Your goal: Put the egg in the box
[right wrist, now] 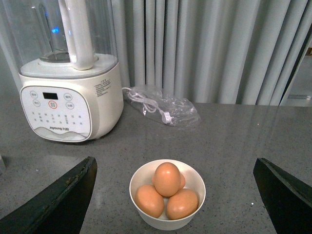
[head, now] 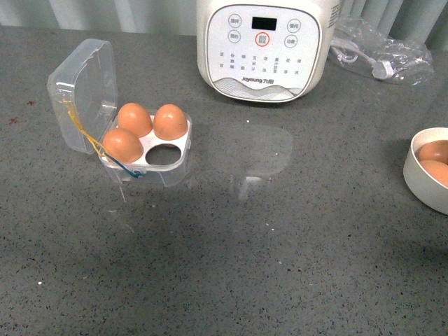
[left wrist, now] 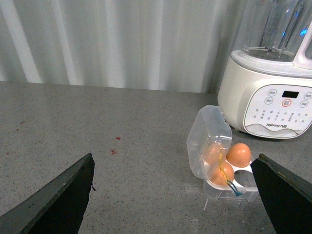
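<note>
The box [head: 171, 169], a clear case with its lid [head: 82, 91] swung open, stands at the left of the table. It holds three orange-brown eggs [head: 134, 117], and its near right hole [head: 165, 155] is empty. More eggs lie heaped in a white bowl [right wrist: 141, 180], the top egg [right wrist: 167, 178] resting on the others. My right gripper [right wrist: 175, 159] hangs open over that bowl, its fingers wide on either side and touching nothing. In the left wrist view my left gripper [left wrist: 174, 158] is open, with the box [left wrist: 229, 187] just inside one finger [left wrist: 285, 195]. Neither gripper appears in the front view.
A white blender [head: 264, 45] stands at the back of the grey table, behind the box. A clear plastic bag with a cable [head: 378, 52] lies at the back right. The bowl [head: 416, 175] sits at the table's right edge in the front view.
</note>
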